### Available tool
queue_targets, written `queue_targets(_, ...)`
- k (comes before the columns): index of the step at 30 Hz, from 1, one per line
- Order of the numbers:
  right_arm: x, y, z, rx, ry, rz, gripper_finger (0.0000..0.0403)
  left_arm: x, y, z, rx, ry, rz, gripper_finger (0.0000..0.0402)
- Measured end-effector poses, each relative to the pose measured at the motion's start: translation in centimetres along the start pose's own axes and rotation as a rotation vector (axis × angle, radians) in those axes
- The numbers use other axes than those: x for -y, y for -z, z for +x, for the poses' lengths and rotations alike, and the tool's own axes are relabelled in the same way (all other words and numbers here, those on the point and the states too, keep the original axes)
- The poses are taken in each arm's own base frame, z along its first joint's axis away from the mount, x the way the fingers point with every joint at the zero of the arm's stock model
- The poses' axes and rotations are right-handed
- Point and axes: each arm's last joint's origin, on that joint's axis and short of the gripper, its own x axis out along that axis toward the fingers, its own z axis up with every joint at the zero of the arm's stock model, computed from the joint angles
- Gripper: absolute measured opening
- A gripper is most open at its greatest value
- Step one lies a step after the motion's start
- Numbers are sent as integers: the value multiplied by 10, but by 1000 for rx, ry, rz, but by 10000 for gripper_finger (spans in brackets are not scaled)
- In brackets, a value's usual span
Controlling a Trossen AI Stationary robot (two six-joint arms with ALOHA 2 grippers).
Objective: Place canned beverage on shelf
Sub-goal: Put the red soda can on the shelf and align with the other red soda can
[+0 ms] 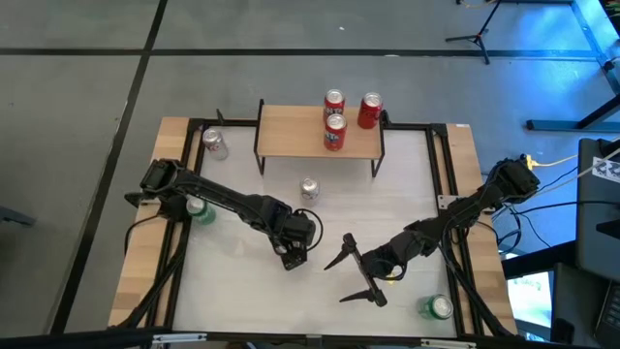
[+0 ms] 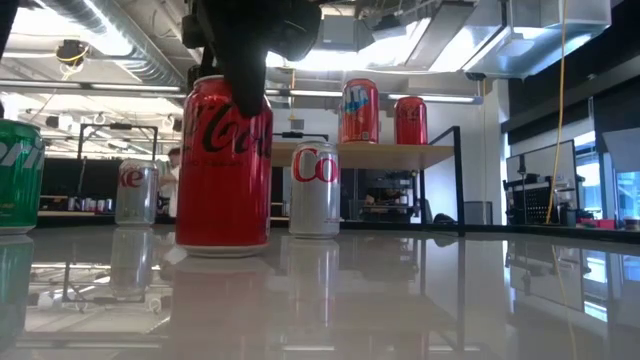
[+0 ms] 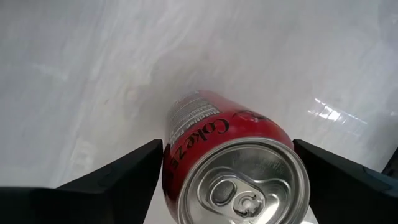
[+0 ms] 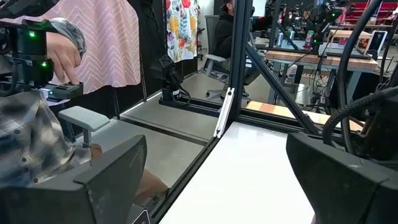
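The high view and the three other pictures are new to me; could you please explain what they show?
This is a robot with two dark arms at a table. The high view looks straight down, the low view looks across the tabletop, and each wrist view looks out from one arm. The left gripper is around the top of a red can that stands on the table; I cannot tell whether it grips it. The right gripper waits nearby, fingers open and empty. Other red cans stand on the small shelf. Silver cans and green cans stand on the table.
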Motion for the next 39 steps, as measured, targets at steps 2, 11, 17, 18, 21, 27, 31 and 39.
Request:
queue_targets(2,0,0,0,0,0,0,383,0,0,0,1,0,1,340)
queue_targets(11,0,0,0,0,0,0,383,1,-1,-1,20,15,2,341)
queue_targets(17,0,0,0,0,0,0,383,4,3,-11,41,29,17,338)
queue_targets(18,0,0,0,0,0,0,383,5,4,-14,46,34,21,338)
queue_targets(21,0,0,0,2,0,1,383,6,8,-28,71,58,30,338)
queue_targets(27,0,0,0,4,0,6,383,9,30,-68,188,41,95,338)
queue_targets(31,0,-1,0,7,-1,9,383,10,57,-93,235,-25,156,338)
queue_targets(39,-1,14,7,-36,-8,59,383,20,118,-90,352,-161,289,338)
